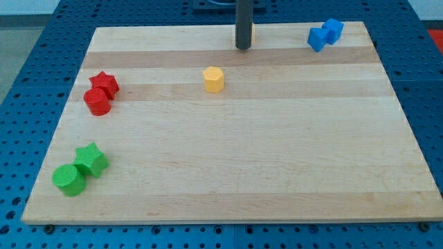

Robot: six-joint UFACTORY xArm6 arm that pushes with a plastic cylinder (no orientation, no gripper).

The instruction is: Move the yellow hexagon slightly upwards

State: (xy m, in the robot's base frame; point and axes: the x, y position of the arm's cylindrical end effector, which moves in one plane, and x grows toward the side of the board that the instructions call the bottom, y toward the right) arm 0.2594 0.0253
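Note:
The yellow hexagon (213, 79) sits on the wooden board (277, 159), a little above the board's middle. My tip (243, 48) is at the end of the dark rod near the view's top, above and slightly right of the hexagon, and apart from it. A sliver of another yellow block (252, 31) shows just behind the rod on its right.
A red star (104, 84) and a red cylinder (97, 102) touch at the view's left. A green star (91, 160) and a green cylinder (69, 180) sit at the bottom left. Two blue blocks (325, 34) sit at the top right.

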